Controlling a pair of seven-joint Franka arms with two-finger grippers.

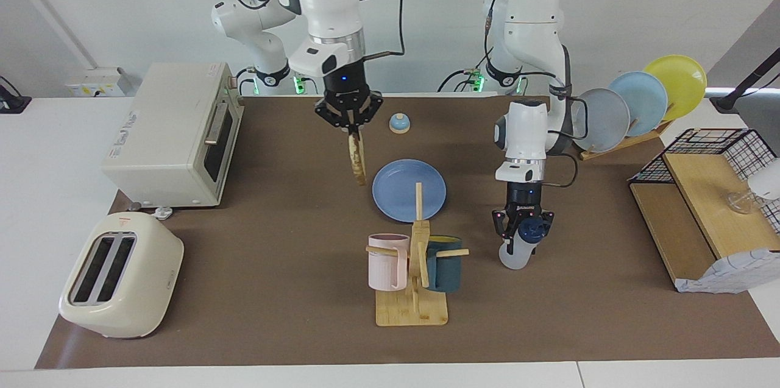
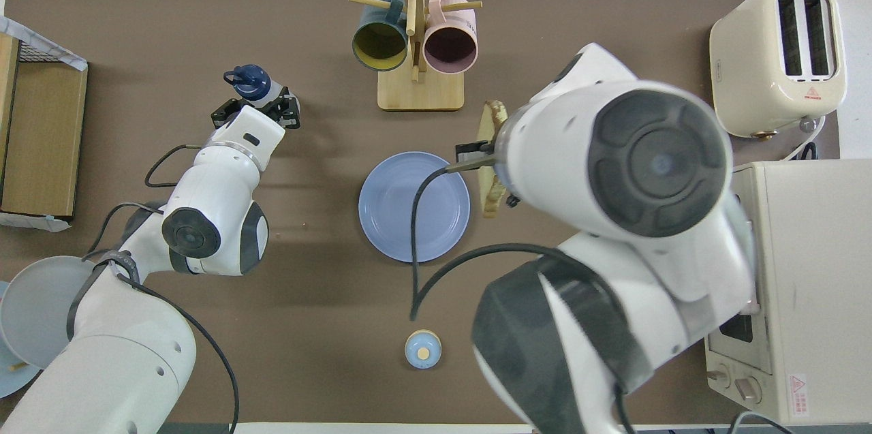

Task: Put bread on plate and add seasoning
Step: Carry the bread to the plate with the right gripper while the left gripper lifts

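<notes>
Brown matting [image 1: 274, 266] covers the table, and white wall stands at the robots' end. In the middle of the mat lies the plate [image 1: 399, 193], round, blue and bare. The right gripper [image 1: 348, 126] hangs in the air over the mat just beside the plate, toward the right arm's end of the table; its fingertips are pinched together on the top edge of the bread [image 1: 356, 159], which hangs down on edge — the slice touches neither mat nor plate. The left gripper [image 1: 523, 226] is low over the mat toward the left arm's end, its fingers drawn in narrow around the neck of the seasoning [image 1: 517, 253], just under the dark blue cap; the bottle stands upright on the mat, farther from the robots than the plate. Between the bottle and the middle of the table stands a wooden mug tree [image 1: 414, 290] with a pink mug [image 1: 385, 261] and a dark teal mug [image 1: 445, 263]. A small blue-domed knob [image 1: 399, 123] sits nearer to the robots than the plate. At the right arm's end are a toaster oven [image 1: 173, 132] and a cream toaster [image 1: 119, 275] — its slots are dark.
</notes>
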